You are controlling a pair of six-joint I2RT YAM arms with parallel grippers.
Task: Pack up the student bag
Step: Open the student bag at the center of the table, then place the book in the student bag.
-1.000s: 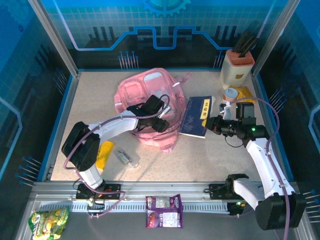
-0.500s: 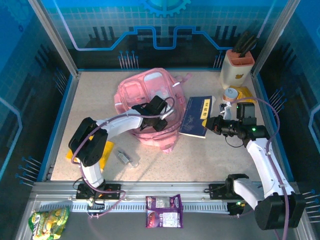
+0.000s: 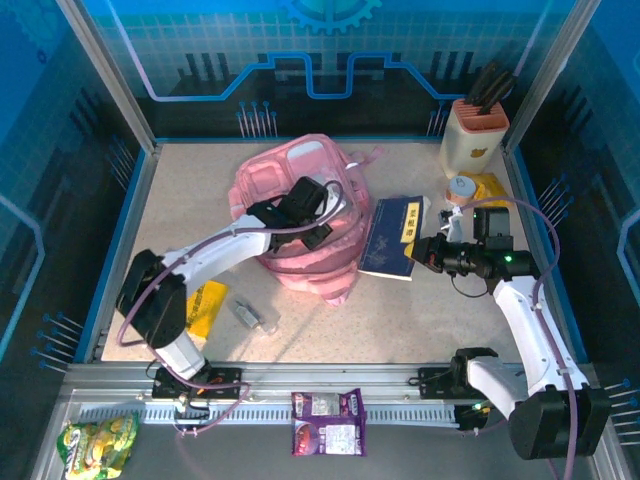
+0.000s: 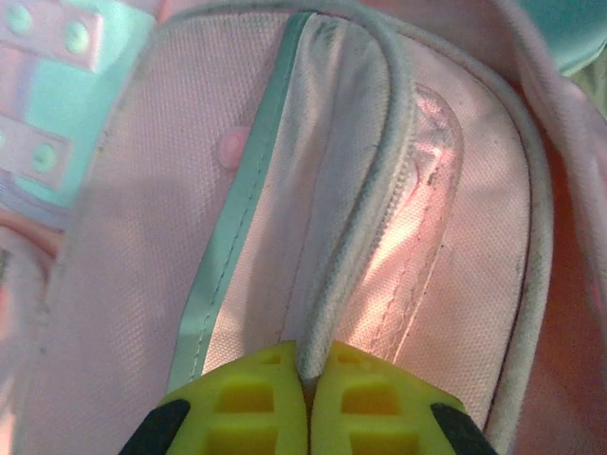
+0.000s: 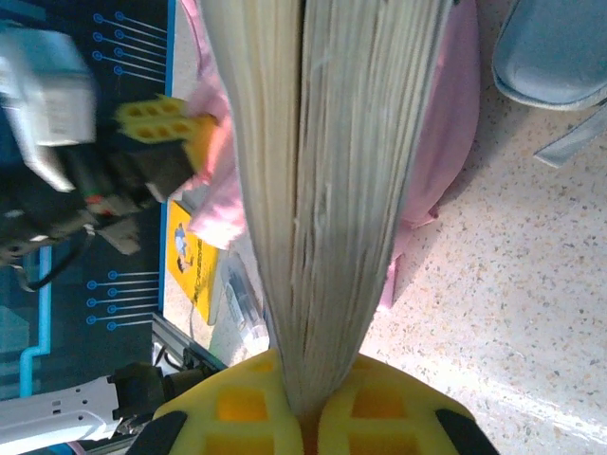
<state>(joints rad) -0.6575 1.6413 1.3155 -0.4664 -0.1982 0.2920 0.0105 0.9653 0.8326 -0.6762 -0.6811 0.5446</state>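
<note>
One gripper opens the bag, the other brings the book.
From above, the pink student bag [image 3: 268, 180] lies in the middle of the table [image 3: 190, 190]. The left gripper [image 3: 322, 228] is on top of it, and the right gripper [image 3: 427, 250] beside it holds a blue book [image 3: 395, 232]. In the left wrist view, yellow fingers [image 4: 242, 412] are squeezed shut on the bag's grey rim [image 4: 353, 237]. In the right wrist view, fingers [image 5: 379, 408] clamp the book's pages. I think the rim should go up high first, so the book slides in without catching.

Matt woven cloth covers the student bag [image 4: 123, 284], the book [image 5: 322, 190] shows rough paper edges
</note>
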